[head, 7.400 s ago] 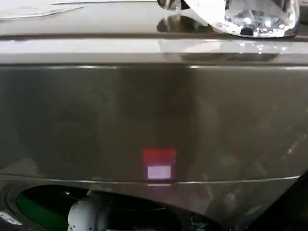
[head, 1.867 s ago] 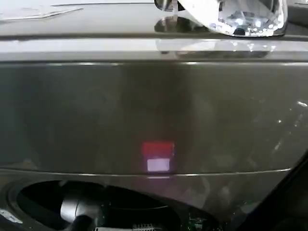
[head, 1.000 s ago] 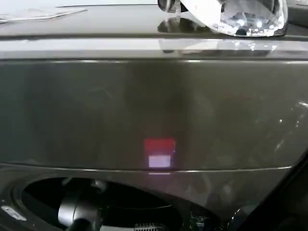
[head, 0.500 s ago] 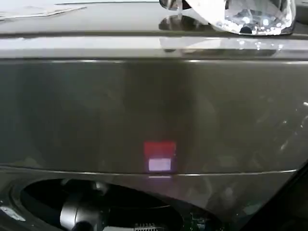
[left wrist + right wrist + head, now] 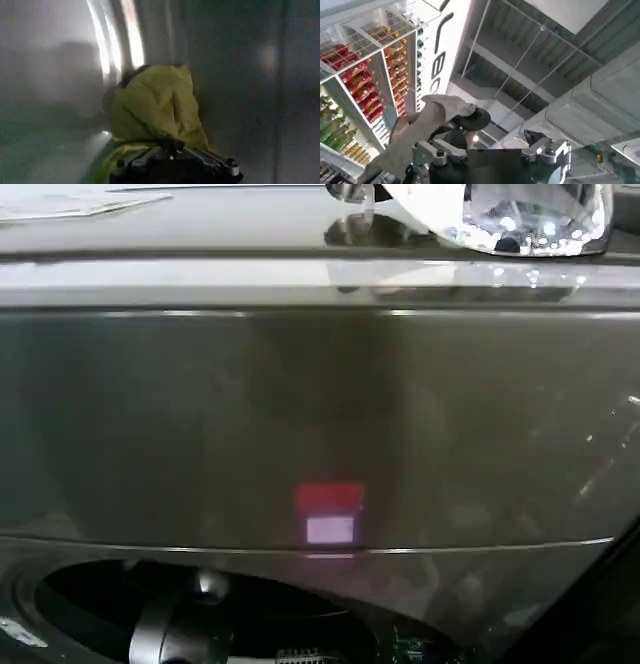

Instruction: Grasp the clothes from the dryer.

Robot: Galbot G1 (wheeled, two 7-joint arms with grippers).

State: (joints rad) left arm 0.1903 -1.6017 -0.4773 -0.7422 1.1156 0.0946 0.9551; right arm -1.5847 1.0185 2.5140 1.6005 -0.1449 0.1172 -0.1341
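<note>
Fabric, yellow-green and crumpled, sits heaped inside the dryer (image 5: 320, 414): the clothes (image 5: 156, 105) lie in 1 small bundle against the drum's grey metal wall (image 5: 235, 85), where bright streaks of light run down the metal beside them. The left gripper (image 5: 175, 161) is inside the drum just before the bundle. Its 2 fingers (image 5: 229, 166) are closed together, and the lowest fold of the cloth reaches down to them. I cannot tell whether it is touching the fabric.

From the head view, the grey-bronze front panel carries a red-and-white light (image 5: 330, 512) near its lower middle. Below it the dark round opening (image 5: 90, 604) shows at the lower left, with a grey joint of the left arm (image 5: 178, 636) reaching into it. A clear plastic object (image 5: 510, 219) rests on the machine's top at the far right.

The right gripper (image 5: 492, 152) is well apart from the work, pointing up toward a ceiling and a clear rack of coloured capsules (image 5: 365, 75). Its jaws stand wide with nothing between them, and a pale cloth-like shape (image 5: 427, 122) lies beside 1 finger.
</note>
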